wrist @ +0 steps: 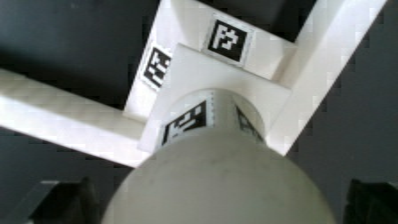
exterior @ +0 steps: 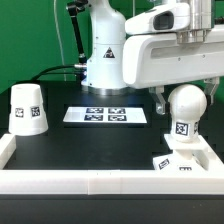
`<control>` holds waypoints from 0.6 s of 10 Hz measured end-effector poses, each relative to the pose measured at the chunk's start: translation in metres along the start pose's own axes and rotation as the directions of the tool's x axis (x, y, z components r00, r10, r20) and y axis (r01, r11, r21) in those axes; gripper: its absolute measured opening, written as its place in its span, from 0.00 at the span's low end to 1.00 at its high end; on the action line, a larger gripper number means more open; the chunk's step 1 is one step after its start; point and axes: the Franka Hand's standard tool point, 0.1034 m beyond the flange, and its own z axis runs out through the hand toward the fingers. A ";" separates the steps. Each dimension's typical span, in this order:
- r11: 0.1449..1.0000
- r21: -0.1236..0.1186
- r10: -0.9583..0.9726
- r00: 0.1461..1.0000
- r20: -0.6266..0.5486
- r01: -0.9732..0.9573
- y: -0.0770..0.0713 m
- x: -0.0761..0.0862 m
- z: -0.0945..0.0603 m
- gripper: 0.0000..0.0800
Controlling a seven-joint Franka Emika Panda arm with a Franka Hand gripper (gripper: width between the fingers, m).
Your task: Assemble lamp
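Observation:
The round white bulb (exterior: pixel 185 98) stands upright with its tagged neck (exterior: pixel 183 128) in the low square base (exterior: pixel 173 162), at the exterior view's right near the corner of the white rail. My gripper (exterior: pixel 186 108) is open, with one dark finger on each side of the bulb's ball and a narrow gap at each. In the wrist view the bulb (wrist: pixel 222 165) fills the middle, the base (wrist: pixel 222 42) lies beyond it, and the fingers (wrist: pixel 64 202) show at the picture's corners. The tapered shade (exterior: pixel 28 108) stands alone at the exterior view's left.
The marker board (exterior: pixel 105 115) lies flat in the middle of the black table. A white rail (exterior: pixel 90 184) borders the table at the front and sides; it also shows in the wrist view (wrist: pixel 54 100). The arm's base (exterior: pixel 105 60) stands at the back.

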 end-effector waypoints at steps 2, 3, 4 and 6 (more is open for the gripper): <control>0.988 -0.018 -0.155 0.988 0.007 0.155 0.002 0.002 -0.002 0.87; 0.975 -0.023 -0.219 0.976 0.010 0.219 0.001 0.003 -0.002 0.87; 0.955 -0.025 -0.296 0.955 0.015 0.296 0.000 0.004 -0.002 0.87; 0.922 -0.031 -0.386 0.922 0.023 0.387 -0.001 0.007 0.000 0.87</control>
